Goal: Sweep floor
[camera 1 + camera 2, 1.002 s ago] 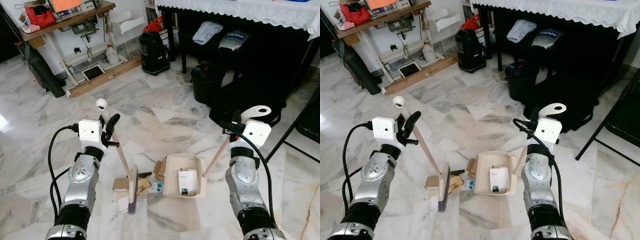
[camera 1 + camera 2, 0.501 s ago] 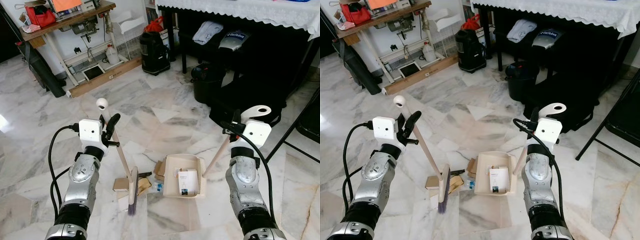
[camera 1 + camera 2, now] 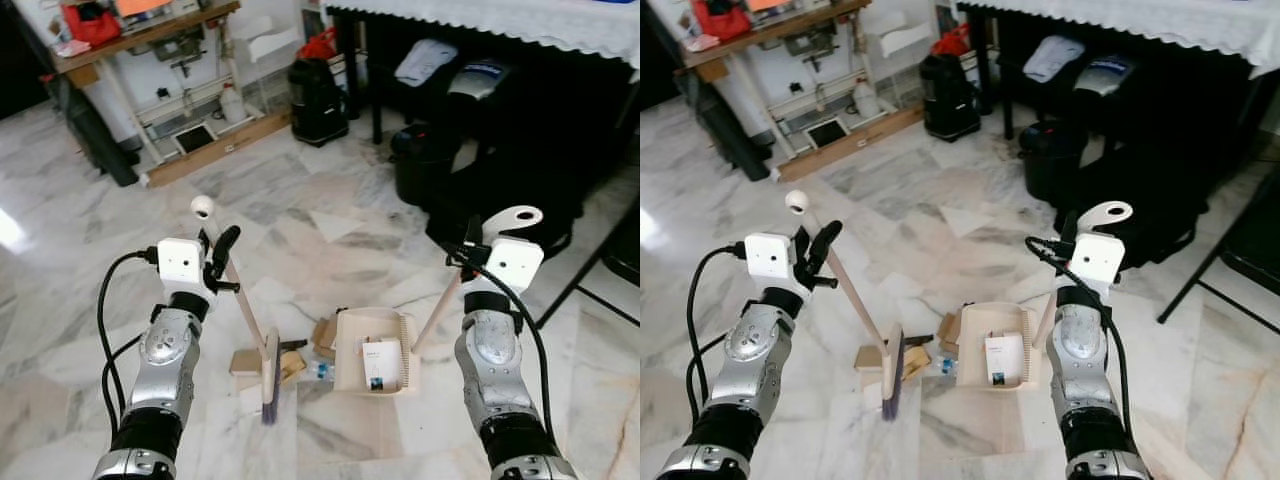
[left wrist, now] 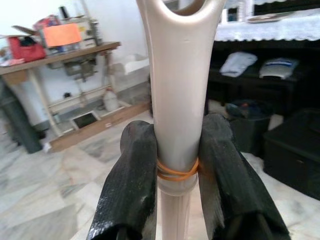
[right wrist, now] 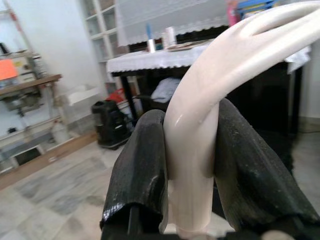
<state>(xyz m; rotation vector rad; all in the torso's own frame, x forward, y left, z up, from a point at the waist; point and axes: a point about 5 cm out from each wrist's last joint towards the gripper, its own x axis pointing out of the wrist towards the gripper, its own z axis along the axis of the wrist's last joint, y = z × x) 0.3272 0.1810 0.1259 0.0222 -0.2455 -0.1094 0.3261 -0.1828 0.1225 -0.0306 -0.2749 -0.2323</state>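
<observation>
While one white card already lies inside the dustpan point(image 3: 375, 352), the sweeping looks only partly done, because several pieces of rubbish are not yet collected. The left gripper point(image 4: 176, 165) is closed tightly on the upper part of the broom handle point(image 3: 235, 296), just at an orange rubber band point(image 4: 177, 171), and its two fingers point(image 4: 131, 185) press the beige shaft from both sides. The broom head point(image 3: 269, 372) stands on the marble floor point(image 3: 330, 225), to the left of the dustpan and near the robot. Between the broom head and the dustpan lie cardboard scraps point(image 3: 322, 337) and a small blue piece point(image 3: 319, 371); one more flat brown piece point(image 3: 245, 361) lies to the left of the broom head. The right gripper point(image 5: 189, 150) is closed on the dustpan handle point(image 3: 438, 310), which goes up to the right from the pan. What seems to remain is to push these scraps to the right, into the open mouth of the pan.
</observation>
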